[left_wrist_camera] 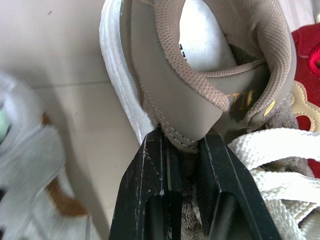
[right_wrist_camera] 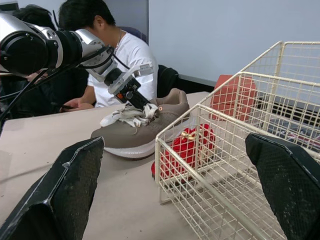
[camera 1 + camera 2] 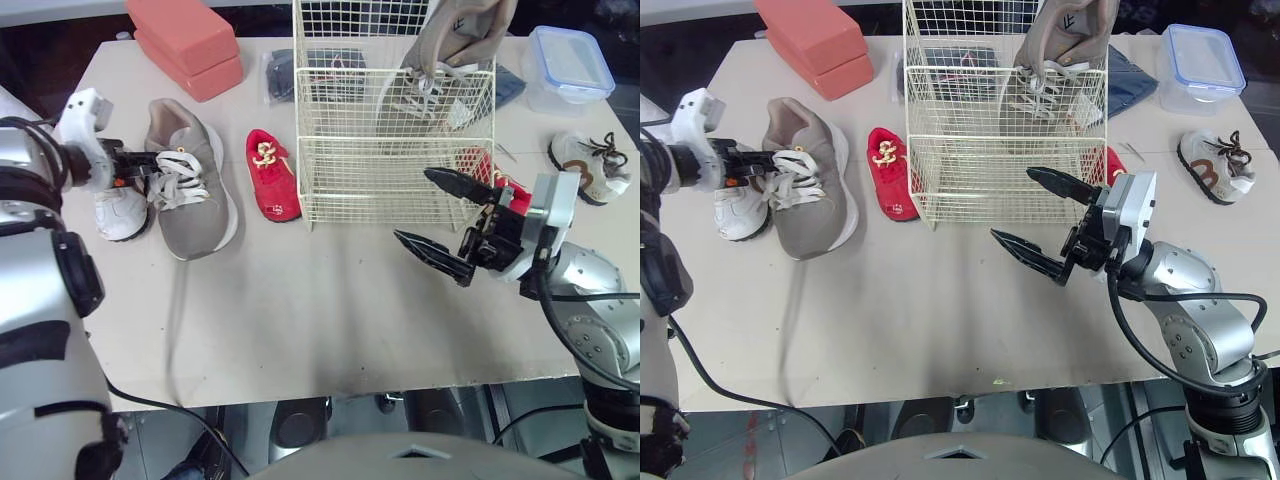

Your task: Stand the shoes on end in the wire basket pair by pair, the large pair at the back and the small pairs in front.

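A large taupe shoe (image 3: 190,185) lies on the table left of the cream wire basket (image 3: 395,138). My left gripper (image 1: 182,142) is shut on that shoe's side collar (image 1: 200,100). Its mate (image 3: 450,55) stands on end in the basket's back part. One small red shoe (image 3: 272,175) lies just left of the basket, and another (image 3: 492,172) lies at its right front corner, partly hidden. A small white shoe (image 3: 120,210) lies under my left arm; a second one (image 3: 590,165) is at the far right. My right gripper (image 3: 414,206) hangs open before the basket.
Two pink blocks (image 3: 185,45) are stacked at the back left. A lidded plastic box (image 3: 570,65) stands at the back right. Dark items (image 3: 280,75) lie behind the basket. A person (image 2: 125,55) in a white shirt sits beyond the table's left side.
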You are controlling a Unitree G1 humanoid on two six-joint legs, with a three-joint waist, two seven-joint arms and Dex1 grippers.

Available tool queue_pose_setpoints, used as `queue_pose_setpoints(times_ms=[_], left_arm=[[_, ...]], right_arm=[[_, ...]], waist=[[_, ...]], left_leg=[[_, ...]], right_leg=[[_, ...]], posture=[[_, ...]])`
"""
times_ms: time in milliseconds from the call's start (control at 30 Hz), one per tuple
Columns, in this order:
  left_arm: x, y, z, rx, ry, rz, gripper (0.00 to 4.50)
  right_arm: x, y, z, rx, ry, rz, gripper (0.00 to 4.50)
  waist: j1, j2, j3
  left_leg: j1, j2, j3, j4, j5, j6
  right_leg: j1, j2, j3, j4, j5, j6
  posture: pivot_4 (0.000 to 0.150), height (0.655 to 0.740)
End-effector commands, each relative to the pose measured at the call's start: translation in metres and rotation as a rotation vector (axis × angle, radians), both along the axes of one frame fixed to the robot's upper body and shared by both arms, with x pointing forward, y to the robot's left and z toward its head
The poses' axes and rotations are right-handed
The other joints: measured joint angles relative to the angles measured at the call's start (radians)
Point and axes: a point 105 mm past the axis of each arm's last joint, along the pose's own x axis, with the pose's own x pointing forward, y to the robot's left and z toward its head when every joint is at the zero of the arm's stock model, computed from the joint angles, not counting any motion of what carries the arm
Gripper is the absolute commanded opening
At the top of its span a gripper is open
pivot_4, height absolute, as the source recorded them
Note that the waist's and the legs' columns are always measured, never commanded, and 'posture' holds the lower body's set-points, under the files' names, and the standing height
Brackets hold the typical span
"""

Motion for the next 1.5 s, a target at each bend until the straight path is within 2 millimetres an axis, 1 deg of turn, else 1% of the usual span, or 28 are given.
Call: queue_pose_setpoints(times_ms=[33,133,200,300,367,467,533,600,667,767,900,933,1033,1133,1167,1267,1333,1500], left_arm=[[-0.007,0.005,0.065,-0.025,-0.206,-0.02,0.16],[-0.018,0.007,0.096,-0.015,-0.301,-0.036,0.16],[-0.024,0.005,0.112,-0.015,-0.361,-0.043,0.16],[-0.029,0.001,0.142,-0.008,-0.504,-0.025,0.16],[-0.033,-0.003,0.151,-0.001,-0.558,-0.022,0.16],[-0.036,-0.019,0.171,0.007,-0.728,-0.04,0.16],[-0.039,-0.034,0.183,0.042,-0.864,-0.07,0.16],[-0.042,-0.052,0.193,0.034,-0.984,-0.091,0.16],[-0.045,-0.066,0.199,0.031,-1.064,-0.115,0.16],[-0.046,-0.096,0.211,-0.021,-1.207,-0.128,0.16],[-0.045,-0.123,0.22,-0.031,-1.348,-0.127,0.16],[-0.043,-0.128,0.223,-0.046,-1.377,-0.115,0.16],[-0.038,-0.134,0.236,-0.098,-1.452,-0.047,0.16],[-0.039,-0.144,0.248,-0.075,-1.571,-0.018,0.16],[-0.038,-0.145,0.252,-0.1,-1.595,0.012,0.16],[-0.034,-0.163,0.253,-0.116,-1.668,0.032,0.16],[-0.031,-0.168,0.253,-0.13,-1.702,0.054,0.16],[-0.019,-0.187,0.242,-0.11,-1.742,0.053,0.16]], right_arm=[[-0.003,-0.003,0.013,0.009,-0.054,0.019,4.5],[-0.001,-0.002,0.018,0.015,-0.057,0.026,4.5],[0.0,-0.001,0.021,0.023,-0.059,0.029,4.5],[0.002,-0.002,0.023,0.029,-0.065,0.03,4.5],[0.003,-0.003,0.025,0.037,-0.068,0.027,4.5],[0.006,-0.004,0.03,0.058,-0.085,0.012,4.5],[0.008,-0.006,0.032,0.071,-0.096,-0.001,4.5],[0.009,-0.007,0.034,0.081,-0.103,-0.013,4.5],[0.01,-0.008,0.035,0.087,-0.106,-0.022,4.5],[0.011,-0.013,0.038,0.104,-0.12,-0.059,4.5],[0.014,-0.017,0.041,0.121,-0.136,-0.099,4.5],[0.014,-0.019,0.041,0.128,-0.139,-0.111,4.5],[0.014,-0.023,0.043,0.156,-0.141,-0.138,4.5],[0.015,-0.026,0.044,0.168,-0.149,-0.164,4.5],[0.015,-0.028,0.045,0.175,-0.153,-0.177,4.5],[0.017,-0.035,0.048,0.208,-0.167,-0.23,4.5],[0.017,-0.037,0.049,0.217,-0.172,-0.248,4.5],[0.017,-0.04,0.048,0.225,-0.172,-0.271,4.5]], waist=[[0.001,-0.002,0.001],[0.001,-0.005,0.003],[0.002,-0.005,0.003],[0.007,-0.005,0.003],[0.005,-0.006,0.003],[0.007,-0.006,0.003],[0.012,-0.006,0.003],[0.016,-0.006,0.002],[0.022,-0.006,0.002],[0.026,-0.006,0.002],[0.027,-0.006,0.002],[0.027,-0.006,0.002],[0.026,-0.006,0.002],[0.026,-0.006,0.002],[0.025,-0.006,0.002],[0.027,-0.006,0.002],[0.028,-0.006,0.002],[0.028,-0.006,0.002]], left_leg=[[-0.001,0.0,0.0,0.0,0.0,0.0],[-0.001,0.0,-0.001,0.0,0.0,0.0],[-0.002,0.001,-0.002,0.0,0.0,0.0],[-0.002,0.0,-0.002,0.0,0.0,0.0],[-0.001,0.0,-0.002,0.001,0.0,0.0],[-0.001,0.0,-0.001,0.001,0.0,0.0],[-0.001,0.0,-0.002,0.002,0.0,0.0],[-0.001,0.0,-0.002,0.004,0.0,0.0],[-0.002,0.0,-0.002,0.006,0.0,0.0],[-0.002,0.0,-0.002,0.008,0.0,0.0],[-0.001,-0.001,-0.002,0.012,0.0,0.0],[-0.001,-0.001,-0.002,0.012,0.0,0.0],[-0.001,-0.001,-0.002,0.013,0.0,0.0],[-0.001,-0.001,-0.002,0.013,0.0,0.0],[-0.001,-0.001,-0.002,0.013,0.0,0.0],[-0.001,-0.002,-0.002,0.013,0.0,0.001],[-0.001,-0.002,-0.002,0.013,-0.001,0.001],[-0.001,-0.002,-0.002,0.013,-0.001,0.001]], right_leg=[[0.0,0.0,0.0,0.0,0.0,0.0],[0.0,-0.001,0.0,0.0,0.0,0.0],[0.0,-0.001,0.0,-0.001,0.0,0.0],[0.0,-0.002,0.0,0.0,0.0,0.0],[0.0,-0.004,0.001,0.0,0.0,0.0],[0.0,-0.007,0.0,0.002,0.0,0.0],[0.0,-0.008,0.0,0.003,0.0,0.0],[0.0,-0.008,0.0,0.004,0.0,-0.001],[0.001,-0.008,0.0,0.006,0.0,-0.001],[0.001,-0.008,0.0,0.007,0.0,-0.001],[0.002,-0.009,0.0,0.011,0.0,-0.001],[0.002,-0.008,0.0,0.012,0.0,-0.001],[0.002,-0.008,0.0,0.013,0.0,-0.001],[0.001,-0.008,0.0,0.013,0.0,-0.001],[0.001,-0.007,0.0,0.013,0.0,-0.001],[0.001,-0.006,0.0,0.013,0.0,-0.001],[0.002,-0.006,0.0,0.013,0.0,-0.001],[0.002,-0.005,0.0,0.013,0.0,-0.001]], posture=[[0.15,0.686],[0.15,0.686],[0.15,0.686],[0.15,0.686],[0.15,0.686],[0.15,0.686],[0.15,0.686],[0.15,0.686],[0.15,0.686],[0.15,0.686],[0.15,0.686],[0.15,0.686],[0.15,0.686],[0.15,0.686],[0.15,0.686],[0.15,0.686],[0.15,0.686],[0.15,0.686]])
